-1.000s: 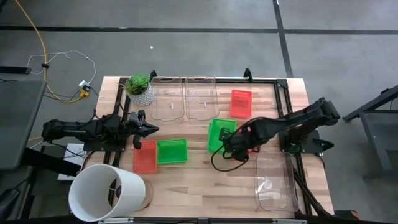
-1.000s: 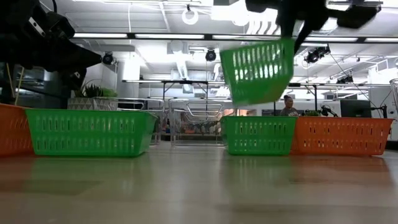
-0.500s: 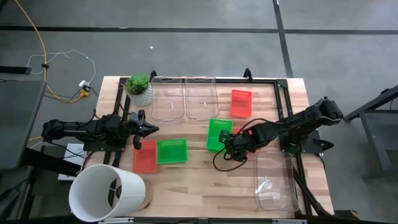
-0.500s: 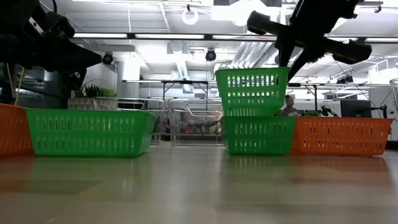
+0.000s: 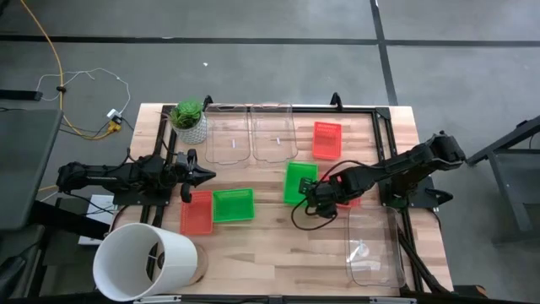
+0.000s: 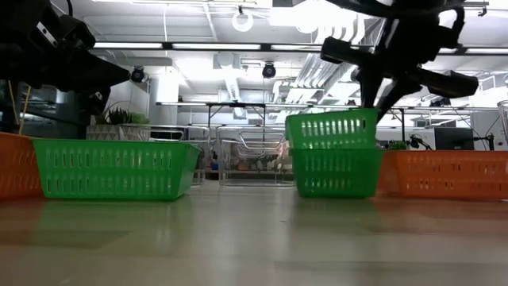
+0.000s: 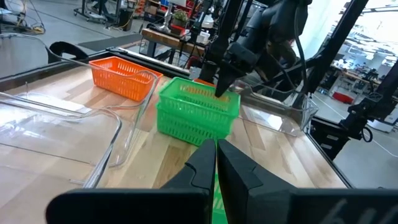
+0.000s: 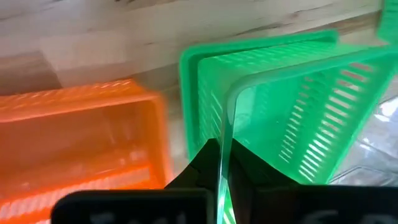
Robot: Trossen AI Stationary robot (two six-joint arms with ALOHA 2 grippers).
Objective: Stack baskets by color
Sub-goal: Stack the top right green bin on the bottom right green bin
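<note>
- Three green baskets showed in all: a pair near the table's middle and a single one further toward the left arm.
- In the pair, the upper green basket [image 5: 300, 180] sat partly nested in the lower green basket [image 6: 336, 172], its body raised above the lower rim in the low view.
- The single green basket [image 5: 233, 205] stood on the table just beside a red basket [image 5: 197, 212], their sides close or touching.
- Three red baskets could be counted: that one, a second red basket [image 5: 326, 139] near the far edge of the table, and a third red basket [image 6: 443, 174] beside the green pair, mostly under the right arm from above.
- No brand, label or writing could be read on any basket.
- The right gripper [image 5: 314, 195] had its fingers pinched shut on the rim of the upper green basket, the thin green wall clamped between them in the right wrist view.
- The left gripper [image 5: 205, 176] hovered near the table's left side, above and beside the red and green baskets there, fingers closed together and holding nothing.
- Three clear plastic lids or trays lay on the wooden table [image 5: 278, 245]: two side by side at the far edge [image 5: 251, 133] and one by the right arm's base [image 5: 373, 245].
- One small potted plant [image 5: 189, 119] stood at the far left corner, and one white bucket [image 5: 145, 262] lay on its side at the near left corner.
</note>
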